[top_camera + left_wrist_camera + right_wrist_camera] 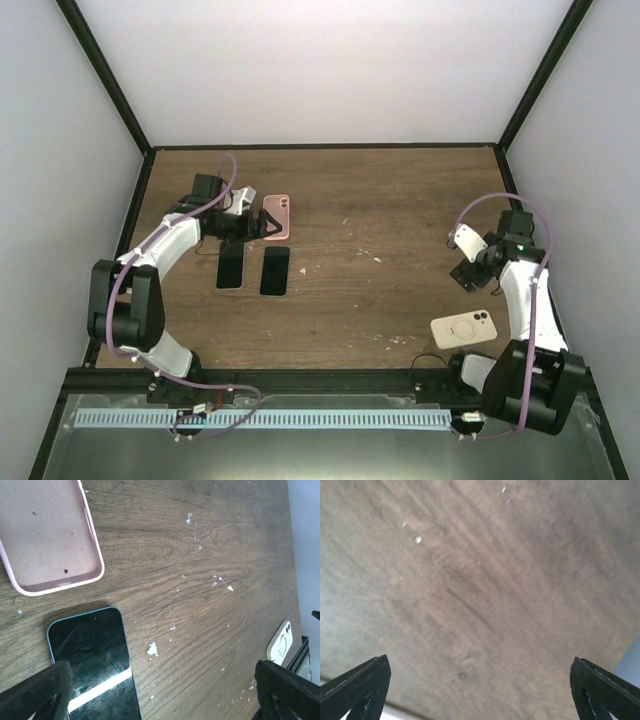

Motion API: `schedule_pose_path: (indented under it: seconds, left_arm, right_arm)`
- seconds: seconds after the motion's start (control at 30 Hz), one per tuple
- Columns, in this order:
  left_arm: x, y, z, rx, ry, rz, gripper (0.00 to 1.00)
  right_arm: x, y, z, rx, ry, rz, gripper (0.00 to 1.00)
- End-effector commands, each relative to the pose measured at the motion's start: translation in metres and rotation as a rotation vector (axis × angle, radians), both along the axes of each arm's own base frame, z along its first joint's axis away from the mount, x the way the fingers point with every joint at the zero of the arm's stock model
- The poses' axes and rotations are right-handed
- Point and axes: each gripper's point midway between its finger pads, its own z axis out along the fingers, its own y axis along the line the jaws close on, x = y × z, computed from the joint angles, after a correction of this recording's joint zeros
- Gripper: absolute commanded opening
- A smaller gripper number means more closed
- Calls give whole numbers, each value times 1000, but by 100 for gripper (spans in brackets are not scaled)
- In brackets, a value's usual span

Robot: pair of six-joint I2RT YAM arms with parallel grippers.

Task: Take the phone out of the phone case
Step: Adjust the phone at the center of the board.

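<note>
An empty pink phone case (277,217) lies open side up at the back left; it also shows in the left wrist view (47,535). Two dark phones lie screen up beside each other, one to the left (230,265) and one to the right (275,270); a teal-edged phone (92,660) shows in the left wrist view. A beige case (464,329) with a ring mark lies back up at the front right, small in the left wrist view (280,642). My left gripper (258,228) (160,700) is open and empty beside the pink case. My right gripper (468,277) (480,690) is open and empty over bare wood, behind the beige case.
The wooden table (380,220) has white flecks and scuffs (152,650). Black frame posts and white walls close it in at the left, right and back. A metal rail (300,418) runs along the near edge by the arm bases.
</note>
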Motion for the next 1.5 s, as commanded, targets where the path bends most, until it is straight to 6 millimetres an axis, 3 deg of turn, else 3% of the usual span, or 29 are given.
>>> schedule_pose_path:
  seconds: [0.0, 0.23, 0.4, 0.6, 0.77, 0.9, 1.13, 1.27, 1.47]
  left_arm:
    - [4, -2, 11, 0, -41, -10, 100]
    - [3, -4, 8, -15, -38, -22, 100]
    - [3, -5, 7, -21, -40, -27, 100]
    - [3, -4, 4, -31, -32, -24, 100]
    - [3, -3, 4, -33, -30, -26, 100]
    - [4, -2, 4, -33, -28, -22, 100]
    - [3, 0, 2, -34, -24, -11, 100]
    - [5, -1, 0, -46, -14, -7, 100]
    - [6, -1, 2, -48, -13, -3, 100]
  right_arm:
    - [-47, -4, -10, 57, 235, -47, 96]
    - [-97, -37, -17, 33, 374, -145, 81]
    - [-134, -56, -41, 21, 482, -192, 56]
    - [-174, -64, -77, 23, 585, -237, 29]
    - [-188, -62, -100, 7, 617, -249, 18]
    - [-184, -68, -110, -24, 592, -267, 16]
    - [-136, -71, -96, 73, 406, -317, 15]
    - [-112, -48, -91, 171, 357, -298, 15]
    - [-70, -3, -101, 311, 359, -256, 16]
